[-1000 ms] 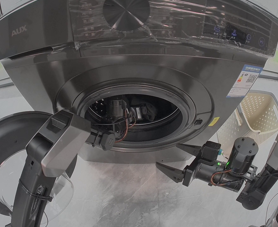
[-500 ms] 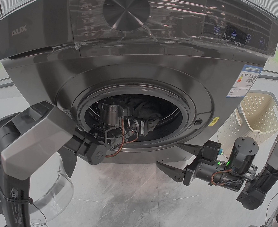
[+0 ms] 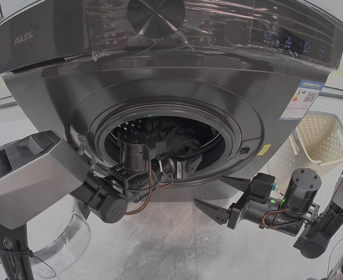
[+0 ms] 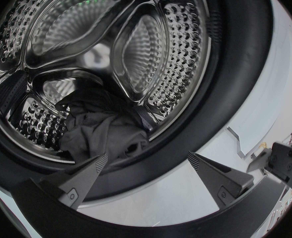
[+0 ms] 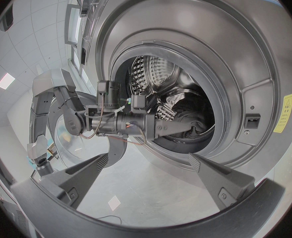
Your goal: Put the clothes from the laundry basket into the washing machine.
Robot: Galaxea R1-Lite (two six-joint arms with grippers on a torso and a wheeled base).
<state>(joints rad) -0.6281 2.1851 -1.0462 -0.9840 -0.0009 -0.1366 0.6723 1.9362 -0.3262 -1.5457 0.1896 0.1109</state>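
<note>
The dark clothes (image 4: 99, 133) lie low in the drum (image 4: 142, 50) of the washing machine (image 3: 179, 78), just beyond the left claw (image 4: 146, 157), which is spread open and empty at its mouth. The right claw (image 5: 147, 159), open and empty too, hangs outside below the opening, and the laundry basket (image 3: 319, 137) stands beside the machine. I judge the left claw should leave straight through the opening, catching no cloth.

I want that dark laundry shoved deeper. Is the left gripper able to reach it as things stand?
Probably yes: the left gripper, open, sits at the mouth of the drum, and nothing lies between it and the dark laundry inside.
</note>
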